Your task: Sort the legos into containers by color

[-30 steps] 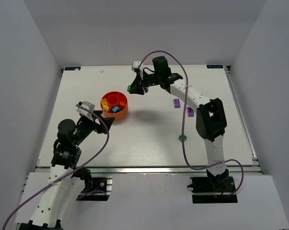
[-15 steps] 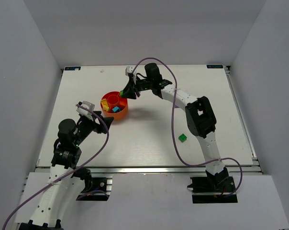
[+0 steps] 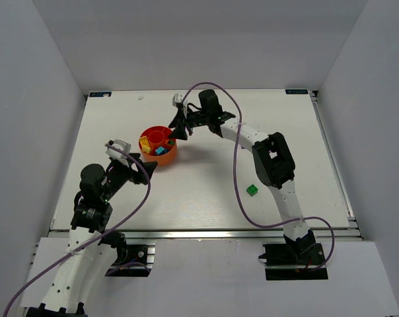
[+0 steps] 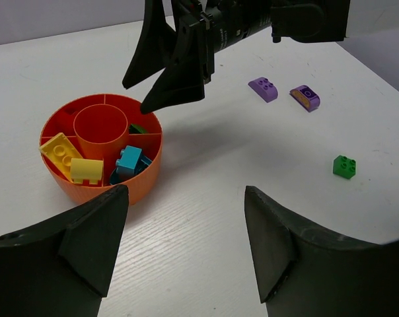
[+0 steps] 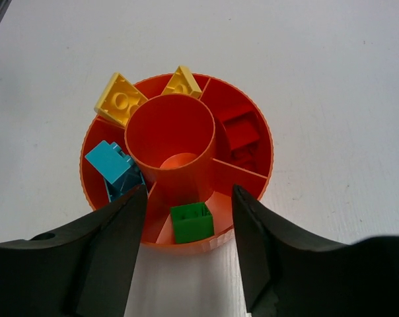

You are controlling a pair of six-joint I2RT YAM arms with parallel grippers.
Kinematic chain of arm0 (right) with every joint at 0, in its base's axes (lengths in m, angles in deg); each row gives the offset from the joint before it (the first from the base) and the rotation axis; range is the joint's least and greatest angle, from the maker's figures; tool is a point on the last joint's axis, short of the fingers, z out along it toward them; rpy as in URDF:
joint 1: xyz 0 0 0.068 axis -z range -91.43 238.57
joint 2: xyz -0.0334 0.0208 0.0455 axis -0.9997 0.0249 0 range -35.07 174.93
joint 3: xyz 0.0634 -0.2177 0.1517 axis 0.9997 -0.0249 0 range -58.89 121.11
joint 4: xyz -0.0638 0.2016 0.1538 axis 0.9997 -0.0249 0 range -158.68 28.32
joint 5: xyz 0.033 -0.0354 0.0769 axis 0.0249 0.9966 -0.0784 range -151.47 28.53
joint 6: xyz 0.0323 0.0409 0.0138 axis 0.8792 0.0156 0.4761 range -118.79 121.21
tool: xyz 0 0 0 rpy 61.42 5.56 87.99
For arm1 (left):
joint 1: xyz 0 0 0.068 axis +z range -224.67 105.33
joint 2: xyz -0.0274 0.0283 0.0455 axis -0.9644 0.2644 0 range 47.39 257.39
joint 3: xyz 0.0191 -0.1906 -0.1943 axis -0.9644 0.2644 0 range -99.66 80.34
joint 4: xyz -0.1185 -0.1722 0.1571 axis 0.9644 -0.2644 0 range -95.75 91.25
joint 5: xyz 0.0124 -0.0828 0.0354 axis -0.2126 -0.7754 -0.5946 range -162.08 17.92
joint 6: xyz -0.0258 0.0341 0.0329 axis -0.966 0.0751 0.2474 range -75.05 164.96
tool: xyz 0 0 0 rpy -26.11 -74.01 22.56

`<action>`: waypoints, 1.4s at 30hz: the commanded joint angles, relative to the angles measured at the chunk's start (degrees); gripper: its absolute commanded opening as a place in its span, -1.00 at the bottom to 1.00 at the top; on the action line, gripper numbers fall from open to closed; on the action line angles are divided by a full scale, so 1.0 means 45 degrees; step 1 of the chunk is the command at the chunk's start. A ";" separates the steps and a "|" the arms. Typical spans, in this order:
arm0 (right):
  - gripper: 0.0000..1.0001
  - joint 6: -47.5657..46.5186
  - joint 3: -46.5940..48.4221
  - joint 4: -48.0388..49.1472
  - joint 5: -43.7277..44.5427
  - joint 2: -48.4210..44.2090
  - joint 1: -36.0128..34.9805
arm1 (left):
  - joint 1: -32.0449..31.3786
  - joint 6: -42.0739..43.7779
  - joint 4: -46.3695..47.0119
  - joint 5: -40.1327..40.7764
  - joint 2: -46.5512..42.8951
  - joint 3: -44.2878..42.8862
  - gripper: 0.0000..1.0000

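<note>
The round orange dish [image 3: 165,157] stands left of the table's middle. My right gripper [image 3: 180,129] hangs open over its far-right rim. In the right wrist view a green lego [image 5: 191,222] lies in a wedge compartment between my open right gripper [image 5: 189,198], touching neither finger. Other wedges of the dish [image 5: 260,119] hold red legos [image 5: 242,135], teal legos [image 5: 110,162] and yellow legos [image 5: 120,99]. My left gripper [image 4: 186,198] is open and empty, just in front of the dish [image 4: 140,185]. Two purple legos [image 4: 262,89] [image 4: 305,98] and a green lego [image 4: 345,166] lie on the table.
The loose green lego [image 3: 252,190] lies right of centre, near the right arm's elbow. The right arm covers the purple pieces in the top view. The dish's central round cup [image 5: 170,132] holds nothing. Grey walls enclose the table.
My right gripper carried a green lego left from beside the dish to over it, then opened; the lego now lies in a wedge. The left arm has not moved.
</note>
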 commanded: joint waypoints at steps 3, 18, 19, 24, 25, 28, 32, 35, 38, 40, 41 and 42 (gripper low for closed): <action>0.24 -0.0179 0.0560 0.0582 0.0053 0.0106 -0.0191 | -0.0029 -0.0024 0.0138 -0.0594 0.0233 0.0073 0.62; -1.00 0.4548 -0.5369 -0.1345 0.3452 -0.7189 0.3008 | -0.1315 -0.5394 0.3833 -0.2631 0.5289 -0.0920 0.02; -1.00 0.4393 -0.5783 -0.1874 0.3355 -0.7682 0.3225 | -0.2072 -0.5472 0.3598 -0.1853 0.5582 -0.1194 0.08; 0.21 0.3884 -0.8283 -0.3460 0.3744 -1.1139 0.5370 | -0.5043 -0.6370 0.1608 0.0884 0.8778 -0.3746 0.19; 0.50 0.3884 -0.8983 -0.3713 0.3686 -1.1666 0.5608 | -0.5551 -0.6430 0.1275 0.1430 0.9291 -0.4200 0.26; 0.64 0.3415 -1.0157 -0.4162 0.3316 -1.3367 0.6954 | -0.7505 -0.6080 0.0200 0.3443 1.1400 -0.6172 0.42; 0.32 0.3726 -1.1485 -0.4282 0.1837 -1.4988 0.8362 | -0.9226 -0.4813 -0.1515 0.4794 1.4115 -0.8789 0.52; -0.61 0.4545 -1.2306 -0.3913 0.0662 -1.5245 0.9397 | -1.0164 -0.4011 -0.1796 0.5906 1.5699 -1.0198 0.54; -1.00 0.4453 -1.2118 -0.4412 -0.0003 -1.5052 1.0530 | -1.0984 -0.3037 -0.1172 0.6513 1.6580 -1.0727 0.53; -1.00 0.4196 -1.1979 -0.4808 -0.0279 -1.4837 1.1019 | -1.1473 -0.2524 -0.0936 0.6806 1.6992 -1.0904 0.51; -1.00 0.4196 -1.2037 -0.4848 -0.0782 -1.4623 1.1175 | -1.1629 -0.1944 -0.0588 0.6846 1.7320 -1.1039 0.50; -1.00 0.4177 -1.2057 -0.4945 -0.1077 -1.4543 1.1389 | -1.1747 -0.1667 -0.0487 0.6827 1.7517 -1.1137 0.49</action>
